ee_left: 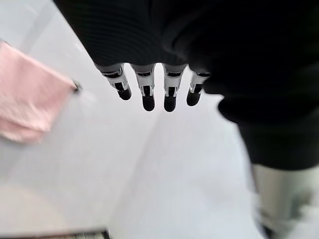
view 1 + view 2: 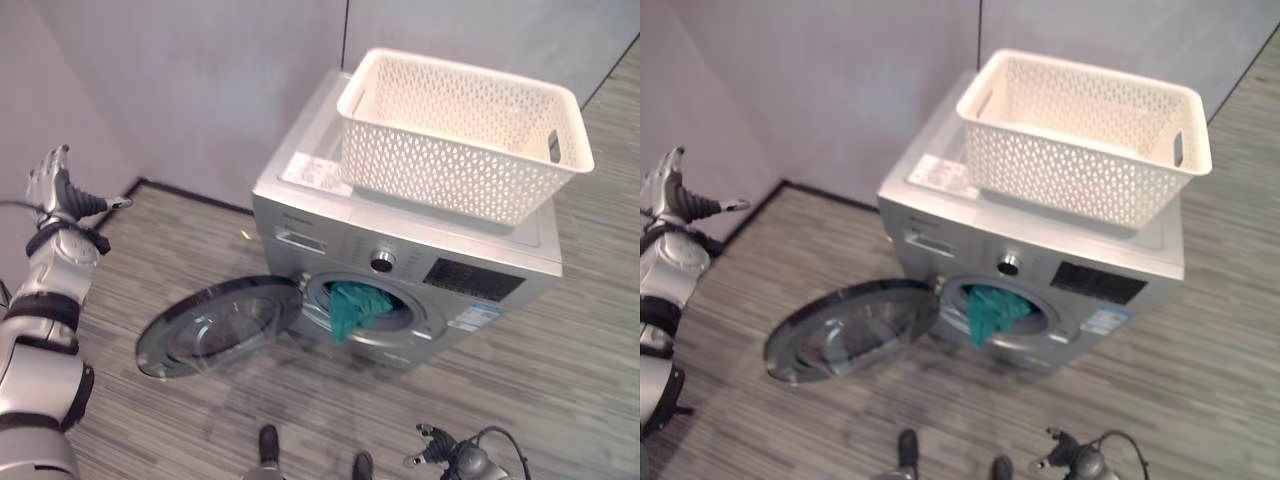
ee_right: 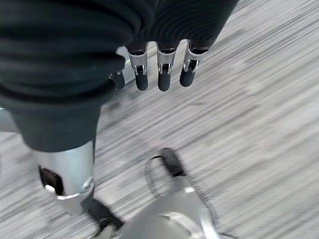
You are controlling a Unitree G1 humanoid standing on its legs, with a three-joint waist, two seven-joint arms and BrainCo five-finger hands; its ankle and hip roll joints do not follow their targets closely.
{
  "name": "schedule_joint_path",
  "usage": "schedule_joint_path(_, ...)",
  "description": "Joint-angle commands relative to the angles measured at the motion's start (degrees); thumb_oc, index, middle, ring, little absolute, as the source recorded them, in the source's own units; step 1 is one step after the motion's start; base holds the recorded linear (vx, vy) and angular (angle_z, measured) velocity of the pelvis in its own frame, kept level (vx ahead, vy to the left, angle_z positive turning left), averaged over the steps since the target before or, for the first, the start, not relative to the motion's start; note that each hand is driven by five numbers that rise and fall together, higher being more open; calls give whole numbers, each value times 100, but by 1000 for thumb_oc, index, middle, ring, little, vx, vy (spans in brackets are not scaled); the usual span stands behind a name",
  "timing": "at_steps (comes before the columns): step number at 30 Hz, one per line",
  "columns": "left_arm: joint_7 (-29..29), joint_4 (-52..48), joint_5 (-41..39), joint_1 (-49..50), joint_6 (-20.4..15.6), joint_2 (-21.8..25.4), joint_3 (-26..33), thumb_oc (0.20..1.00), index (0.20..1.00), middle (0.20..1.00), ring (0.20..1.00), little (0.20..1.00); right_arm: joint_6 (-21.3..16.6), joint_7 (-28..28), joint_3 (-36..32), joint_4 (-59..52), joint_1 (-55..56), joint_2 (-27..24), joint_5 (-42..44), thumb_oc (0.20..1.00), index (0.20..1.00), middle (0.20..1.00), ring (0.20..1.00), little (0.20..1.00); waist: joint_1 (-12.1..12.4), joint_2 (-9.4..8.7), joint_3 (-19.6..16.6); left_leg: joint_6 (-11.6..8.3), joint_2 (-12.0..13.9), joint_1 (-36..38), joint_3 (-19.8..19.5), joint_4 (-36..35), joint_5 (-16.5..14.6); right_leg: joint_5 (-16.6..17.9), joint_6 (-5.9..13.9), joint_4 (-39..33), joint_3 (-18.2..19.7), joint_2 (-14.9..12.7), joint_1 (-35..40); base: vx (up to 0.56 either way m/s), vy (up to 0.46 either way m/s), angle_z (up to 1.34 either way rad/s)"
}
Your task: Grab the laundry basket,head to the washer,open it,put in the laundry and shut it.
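A silver washer (image 2: 400, 270) stands with its round door (image 2: 215, 325) swung wide open and teal laundry (image 2: 352, 305) hanging over the drum's lip; the white basket (image 2: 460, 130) sits on top of it. The left hand (image 2: 55, 185), fingers straight and holding nothing, is raised well left of the door, and the right hand (image 2: 440, 450) hangs low, relaxed and empty, below the washer. The loading step looks nearly done: next, the cloth needs pushing fully inside, then the door swinging shut

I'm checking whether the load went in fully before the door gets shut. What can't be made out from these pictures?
- Washer drum interior: dark behind the teal cloth hanging over its rim.
- Basket floor: near wall hides part, head views.
- Right hand: small at the bottom edge, head views.
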Motion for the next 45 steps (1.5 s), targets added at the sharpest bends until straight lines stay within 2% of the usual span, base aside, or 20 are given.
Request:
schedule_joint_path(1,-214,631,-351,-715,-120,141,-31,1000,1000,1000,1000,1000,-69,-146,78,-25,-98,-82,314,1000,1000,1000,1000,1000,-17,-214,347,-47,-27,-404,-342,108,-83,-402,499,67,84,-302,396,-9,3,-5)
schedule_joint_path(3,-418,1187,-686,-1033,-4,-108,-81,1000,1000,1000,1000,1000,-39,-145,148,-8,-196,-63,407,1000,1000,1000,1000,1000,-53,-307,522,-33,-25,-548,-348,165,-94,-337,508,49,132,-297,239,-4,5,-2)
schedule_joint_path(7,-418,1187,-686,-1034,-5,-108,-82,1000,1000,1000,1000,1000,-39,-145,147,-8,-196,-62,407,1000,1000,1000,1000,1000,-53,-307,522,-33,-25,-549,-348,165,-94,-337,508,49,132,-297,239,0,0,0)
schedule_joint_path(8,-760,1681,-852,-1134,147,-307,-76,1000,1000,1000,1000,1000,-2,-101,253,4,-302,-28,494,1000,1000,1000,1000,1000,-86,-424,626,-31,-4,-671,-355,221,-96,-265,515,23,174,-279,106,17,-33,-1)
schedule_joint_path(9,-782,1763,-896,-1167,173,-328,-66,1000,1000,1000,1000,1000,8,-102,277,9,-314,-12,518,1000,1000,1000,1000,1000,-94,-459,643,-31,1,-694,-344,234,-99,-247,515,17,189,-276,73,27,-58,-3)
schedule_joint_path(10,-1196,2172,-824,-1112,358,-294,-117,1000,1000,1000,1000,1000,60,-57,347,-19,-383,8,561,1000,1000,1000,1000,1000,-138,-575,697,-40,57,-778,-310,319,-116,-192,520,4,267,-254,-31,14,-32,-6)
schedule_joint_path(16,-1909,2475,-296,-666,632,-212,-198,1000,1000,1000,1000,1000,133,74,556,-267,-437,16,537,1000,1000,1000,1000,1000,-243,-780,721,-61,185,-830,-218,461,-189,-129,507,4,472,-181,-196,-3,-33,-20)
schedule_joint_path(18,-2403,2413,-433,-74,697,-377,3,1000,1000,1000,1000,1000,158,124,575,-464,-383,-68,475,1000,1000,1000,1000,1000,-302,-796,696,-79,211,-795,-184,342,-137,-118,497,4,522,-168,-274,3,-17,-7)
schedule_joint_path(20,-2545,2337,-527,77,711,-445,61,1000,1000,1000,1000,1000,167,146,579,-532,-345,-117,452,1000,1000,1000,1000,1000,-310,-791,681,-82,210,-793,-186,274,-109,-118,494,4,521,-161,-303,8,-5,-4)
schedule_joint_path(26,-2559,2170,-610,332,644,-800,92,1000,1000,1000,1000,1000,152,135,464,-552,-195,-257,381,1000,1000,1000,1000,1000,-435,-751,664,-95,194,-815,-219,12,18,-90,486,4,488,-111,-441,0,0,0)
schedule_joint_path(27,-2744,1702,-809,742,547,-1320,36,1000,1000,1000,1000,1000,178,143,332,-538,-93,-374,291,1000,1000,1000,1000,1000,-470,-711,636,-81,173,-785,-217,-10,2,-95,498,4,504,-118,-426,0,0,0)
schedule_joint_path(31,-2647,1361,-911,937,401,-1626,-15,1000,1000,1000,1000,1000,170,159,227,-551,0,-455,232,1000,1000,1000,1000,1000,-447,-650,625,-71,159,-710,-202,-10,-20,-119,498,4,508,-138,-380,13,2,3)
schedule_joint_path(32,-1905,810,-568,982,299,-2087,-183,1000,1000,1000,1000,1000,150,85,57,-548,60,-468,250,1000,1000,1000,1000,1000,-390,-553,671,-48,117,-620,-213,-10,-38,-145,483,4,475,-172,-313,4,8,4)
schedule_joint_path(33,-1497,268,-440,1090,232,-2351,-255,1000,1000,1000,1000,1000,134,1,-117,-618,122,-478,308,1000,1000,1000,1000,1000,-359,-489,728,-36,81,-591,-226,-15,-39,-161,475,4,451,-187,-274,-1,4,7)
schedule_joint_path(35,-1496,265,-440,1092,234,-2353,-255,1000,1000,1000,1000,1000,134,1,-119,-620,125,-480,308,1000,1000,1000,1000,1000,-357,-488,730,-36,82,-587,-226,-15,-40,-162,475,4,452,-187,-271,-15,4,12)
schedule_joint_path(36,-1630,-2163,-688,1999,3,-2656,-432,1000,1000,1000,1000,1000,113,-163,-612,-895,306,-552,488,1000,1000,1000,1000,1000,-231,-277,832,-27,22,-536,-256,-33,-11,-218,460,4,383,-207,-183,-32,-9,8)
schedule_joint_path(37,-1796,-2856,-886,2317,-90,-2627,-521,1000,1000,1000,1000,1000,113,-188,-735,-898,365,-561,496,1000,1000,1000,1000,1000,-198,-213,833,-34,22,-486,-244,-40,-20,-251,465,4,367,-210,-130,-36,-9,9)
schedule_joint_path(38,-1799,-2868,-887,2323,-83,-2621,-519,1000,1000,1000,1000,1000,114,-188,-734,-900,367,-560,495,1000,1000,1000,1000,1000,-198,-211,821,-34,25,-500,-245,-48,-6,-242,463,4,367,-206,-147,-9,-21,14)
schedule_joint_path(40,-2230,-3990,-1159,2970,-137,-2539,-585,1000,1000,1000,1000,1000,141,-159,-962,-815,442,-573,455,1000,1000,1000,1000,1000,-148,-85,756,-60,56,-373,-195,-68,-30,-323,460,4,376,-189,-51,-9,-24,25)
schedule_joint_path(45,-2525,-4606,-1467,3340,-85,-2519,-555,1000,1000,1000,1000,1000,117,-147,-1111,-888,498,-616,431,1000,1000,1000,1000,1000,-163,-10,628,-70,155,-262,-121,-85,-15,-364,414,4,495,-126,-28,-22,-58,-16)
